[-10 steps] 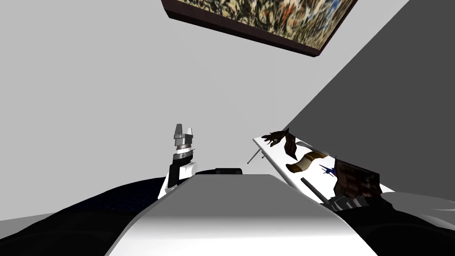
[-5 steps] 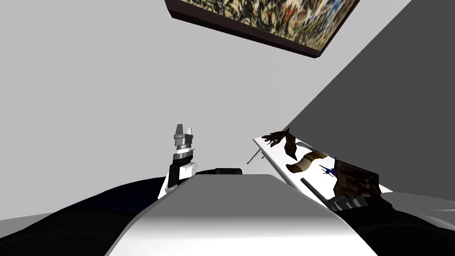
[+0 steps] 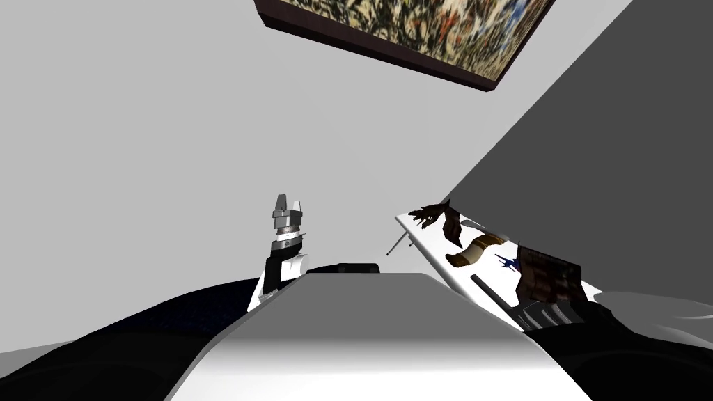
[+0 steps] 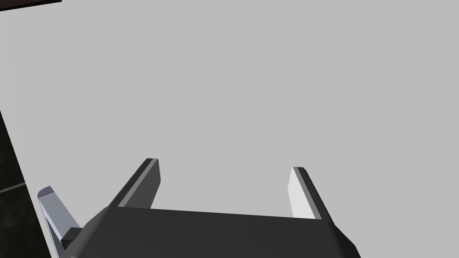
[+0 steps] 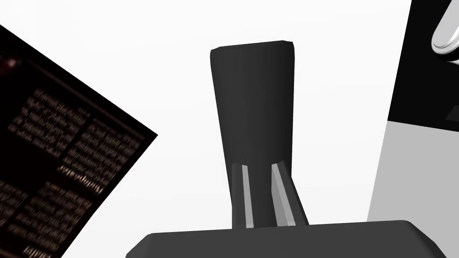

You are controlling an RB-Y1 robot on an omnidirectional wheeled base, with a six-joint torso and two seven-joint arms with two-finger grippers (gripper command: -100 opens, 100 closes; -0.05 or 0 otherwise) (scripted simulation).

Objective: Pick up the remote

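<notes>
The right gripper holds a slim dark remote [image 5: 253, 103] above the white counter near its edge, with a dark printed booklet [image 5: 58, 179] just beside it, and farther along a curved brown piece [image 3: 473, 252] and a dark brown figure [image 3: 445, 221]

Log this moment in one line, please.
right jaws shut on remote | left jaws open, idle | remote near magazine, above white table

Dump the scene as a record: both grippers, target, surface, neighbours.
left gripper: open, raised in front of a plain grey wall
right gripper: fingers close together on the remote's near end
remote: dark, long, held above the white table
neighbour: dark printed book, beside the remote, not touching it
lifted: yes
</notes>
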